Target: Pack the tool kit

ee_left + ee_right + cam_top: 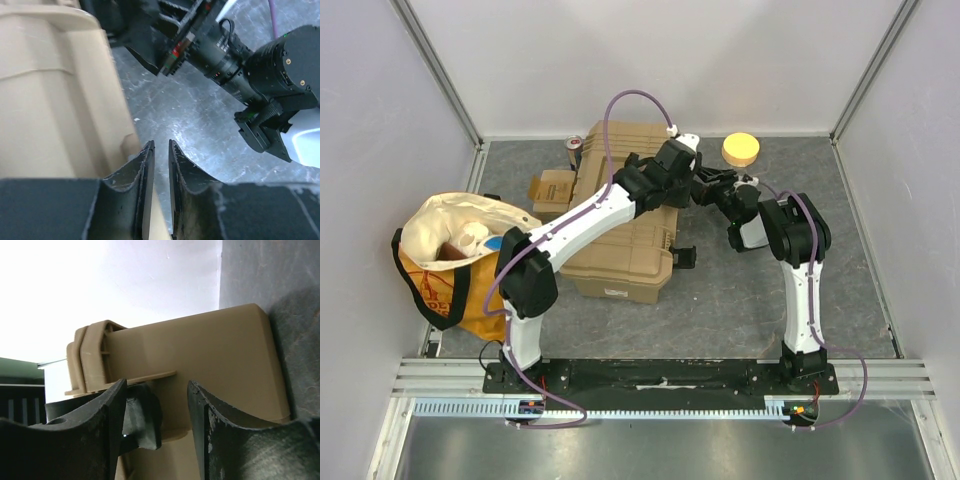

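The tan toolbox [620, 235] lies shut in the middle of the table, with a black latch [685, 257] sticking out on its right side. My left gripper [672, 188] hangs over the box's right edge. In the left wrist view its fingers [161, 150] stand almost together with nothing between them, the box wall [55, 100] just to their left. My right gripper [708, 192] faces the box's right side. Its jaws [157, 385] are open, and another black latch [145, 420] on the tan wall [215, 355] sits between them, against the left finger. No screwdrivers or hammer show.
A yellow-cream cloth bag [455, 255] lies at the left. A small cardboard box [552, 190] and a can [574, 148] stand along the toolbox's left side, by its back half. A yellow round object [741, 150] sits at the back right. The right arm [280, 65] is close to my left gripper.
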